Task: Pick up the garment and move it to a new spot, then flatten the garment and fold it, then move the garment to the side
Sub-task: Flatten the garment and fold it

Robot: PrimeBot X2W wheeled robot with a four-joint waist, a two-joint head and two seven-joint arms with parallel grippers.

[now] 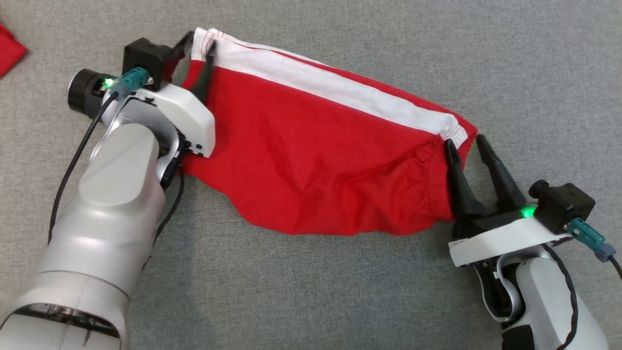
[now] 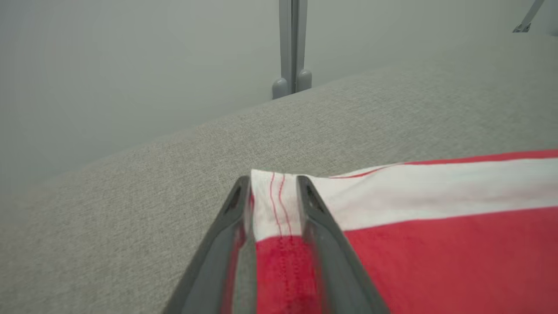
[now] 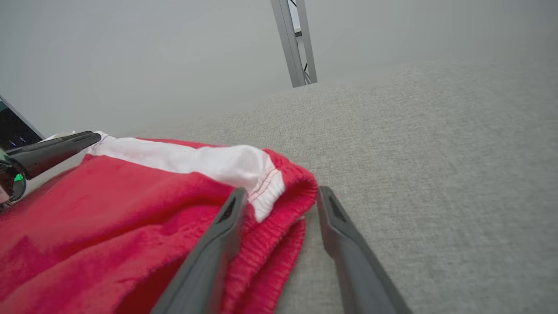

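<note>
The garment (image 1: 311,146) is red with a white band along its far edge and lies stretched out on the grey cloth surface. My left gripper (image 1: 200,40) is at its far left corner, open, with the white hem (image 2: 272,200) lying loose between the two fingers. My right gripper (image 1: 465,140) is at the garment's right end, also open. One of its fingers (image 3: 218,244) rests on the red elastic waistband (image 3: 279,226); the other lies on bare surface beside it. The left gripper's finger (image 3: 56,148) shows at the garment's far end in the right wrist view.
Another piece of red cloth (image 1: 9,48) pokes in at the far left edge of the head view. Grey metal frame posts (image 2: 292,43) (image 3: 294,43) stand beyond the surface's far edge. Bare grey surface (image 1: 311,291) lies in front of the garment.
</note>
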